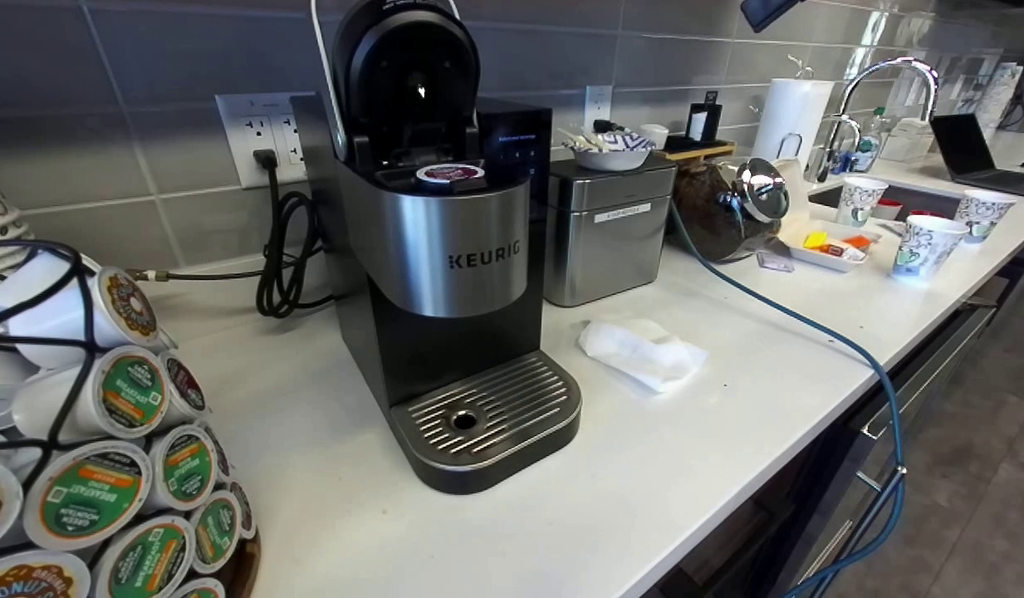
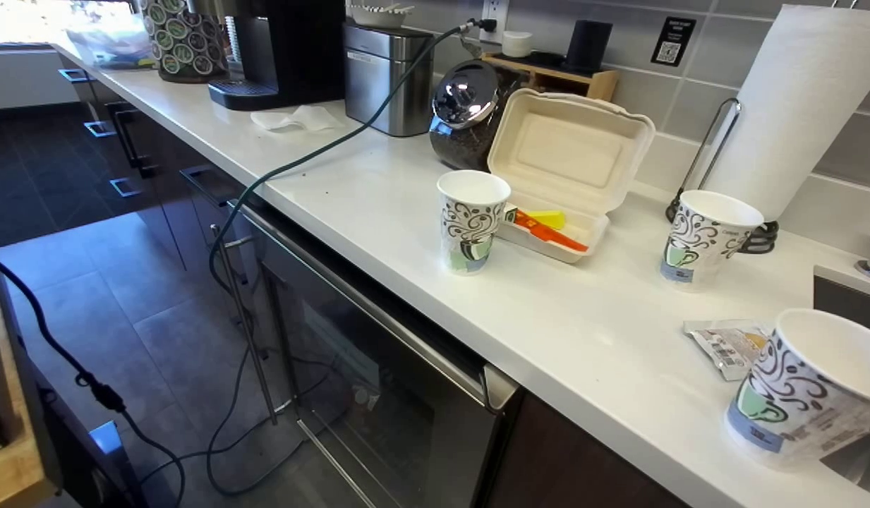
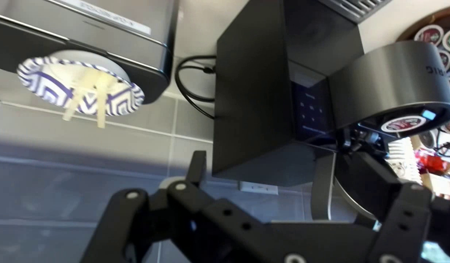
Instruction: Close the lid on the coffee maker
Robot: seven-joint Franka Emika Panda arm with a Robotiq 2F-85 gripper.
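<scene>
Counter (image 1: 661, 457) held the Keurig (image 1: 445, 249) mid-frame; lid (image 1: 408, 71) stood raised at top, probably for loading the pod (image 1: 450, 173); gripper (image 3: 287, 168) was spread wide, empty.

Coffee maker (image 1: 445, 266): brushed silver front, blk sides, dk lettering | its lid (image 1: 408, 66): glossy blk | pods (image 1: 92, 490) nr coffee maker: wht, many grn + orange labels | bowl (image 3: 93, 59) nr coffee maker: wht + purple zigzag | cups (image 2: 473, 226) well apart from coffee maker: wht, blk swirls | wall tiles (image 1: 553, 58) behind coffee maker: grey
</scene>
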